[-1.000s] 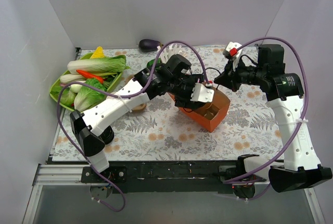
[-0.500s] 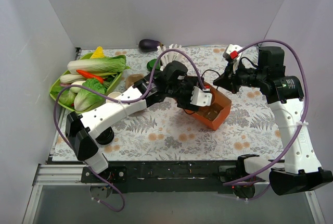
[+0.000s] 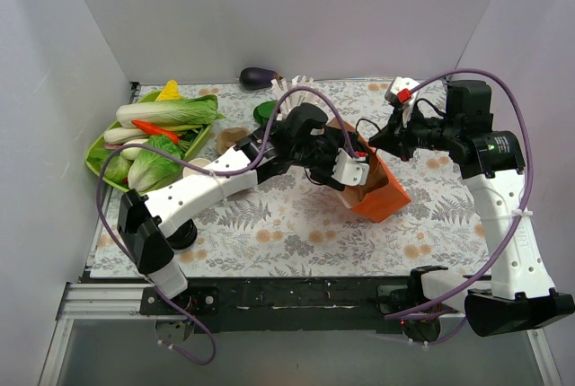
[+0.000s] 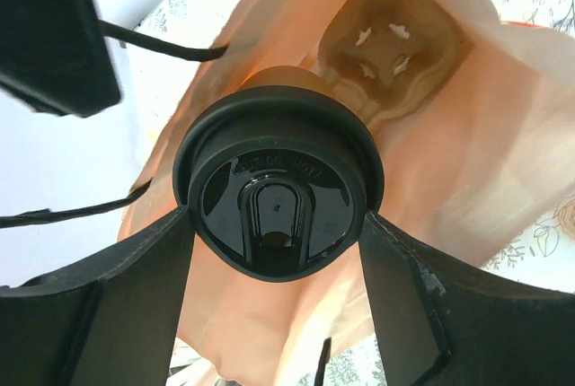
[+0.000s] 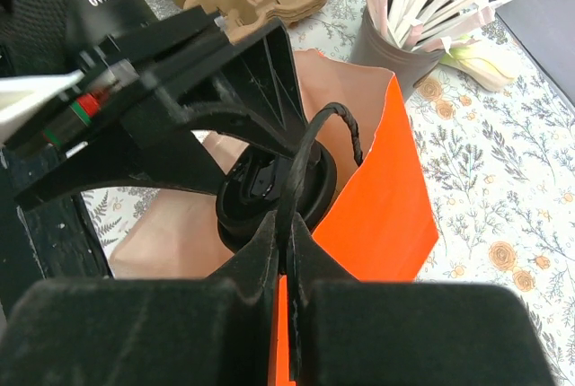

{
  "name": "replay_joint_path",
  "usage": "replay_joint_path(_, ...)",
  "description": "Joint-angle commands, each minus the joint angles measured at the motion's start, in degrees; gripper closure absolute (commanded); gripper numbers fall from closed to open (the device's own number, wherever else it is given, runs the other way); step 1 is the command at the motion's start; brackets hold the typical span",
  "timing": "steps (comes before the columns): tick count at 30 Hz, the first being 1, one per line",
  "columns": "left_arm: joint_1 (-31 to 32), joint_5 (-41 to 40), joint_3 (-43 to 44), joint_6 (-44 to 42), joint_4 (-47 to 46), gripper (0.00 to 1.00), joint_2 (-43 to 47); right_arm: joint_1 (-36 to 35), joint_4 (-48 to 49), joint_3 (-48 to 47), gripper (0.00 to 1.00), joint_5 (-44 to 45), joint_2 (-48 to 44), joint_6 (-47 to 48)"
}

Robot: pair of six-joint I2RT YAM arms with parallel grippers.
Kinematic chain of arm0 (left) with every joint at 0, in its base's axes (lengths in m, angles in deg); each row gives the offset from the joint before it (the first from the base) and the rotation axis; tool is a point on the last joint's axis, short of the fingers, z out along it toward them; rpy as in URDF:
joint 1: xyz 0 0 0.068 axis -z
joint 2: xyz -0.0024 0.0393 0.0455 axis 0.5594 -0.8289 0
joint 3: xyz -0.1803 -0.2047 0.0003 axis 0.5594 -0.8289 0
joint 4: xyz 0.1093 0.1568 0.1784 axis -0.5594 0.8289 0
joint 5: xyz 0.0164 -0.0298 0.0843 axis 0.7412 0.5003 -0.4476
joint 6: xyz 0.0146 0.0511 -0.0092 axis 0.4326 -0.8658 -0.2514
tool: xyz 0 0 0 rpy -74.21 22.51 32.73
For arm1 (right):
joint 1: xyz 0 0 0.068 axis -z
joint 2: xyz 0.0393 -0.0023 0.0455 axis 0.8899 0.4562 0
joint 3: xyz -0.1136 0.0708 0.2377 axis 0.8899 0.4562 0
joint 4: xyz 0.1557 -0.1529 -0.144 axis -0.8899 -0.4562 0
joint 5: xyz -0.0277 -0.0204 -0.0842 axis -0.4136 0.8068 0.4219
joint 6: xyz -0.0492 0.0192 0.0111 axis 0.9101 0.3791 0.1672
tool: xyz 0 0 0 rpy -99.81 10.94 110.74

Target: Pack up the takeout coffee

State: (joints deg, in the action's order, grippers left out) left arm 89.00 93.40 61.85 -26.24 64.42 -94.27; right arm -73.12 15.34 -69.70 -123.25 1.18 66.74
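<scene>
Left tool (image 4: 277,224) clamps the takeout coffee (image 5: 247,202) at the orange bag (image 5: 377,197) mouth — right tool (image 5: 286,247) pinches its cord handle; lower straight, upright, then release.

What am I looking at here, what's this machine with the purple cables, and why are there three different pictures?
These are two robot arms bolted at the near edge of a table. One picture looks down from above. The other two come from a camera on each wrist.

The left gripper is closed around a takeout coffee, seen by its black lid, at the mouth of an orange paper bag. The right gripper pinches the bag's cord handle. A pulp cup carrier lies deep inside the bag.

Also on the table are a green tray of vegetables, an eggplant and a grey cup of white sticks.
</scene>
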Motion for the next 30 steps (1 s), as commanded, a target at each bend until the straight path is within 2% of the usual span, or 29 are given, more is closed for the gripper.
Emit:
replay_joint_path(1, 0.3, -0.6, 1.3, -6.9, 0.9, 1.0, -1.0, -0.3, 0.5, -0.4, 0.99, -1.3, -1.1, 0.7)
replay_joint_path(8, 0.7, 0.1, 3.5, -8.6, 4.8, 1.0, -2.6, -0.2, 0.6, 0.2, 0.99, 0.6, -1.5, -0.2)
replay_joint_path(9, 0.8, -0.6, 4.3, -8.1, 5.3, 1.0, -2.9, -0.2, 0.7, 0.3, 0.96, 2.2, -1.7, -0.4)
replay_joint_path(12, 0.9, -1.5, 5.2, -4.6, 6.0, 1.0, -2.8, -0.2, -0.7, 0.6, 0.7, 5.5, -1.7, -2.0)
replay_joint_path(15, 1.1, -2.3, 4.9, -2.3, 6.4, 1.0, -2.6, -0.3, -4.4, 2.1, 0.55, 7.2, -1.8, -1.9)
replay_joint_path(30, 1.3, -2.0, 8.1, 5.5, 6.0, 1.0, -4.6, -0.2, -9.0, 3.5, 0.47, 11.8, -1.5, -0.2)
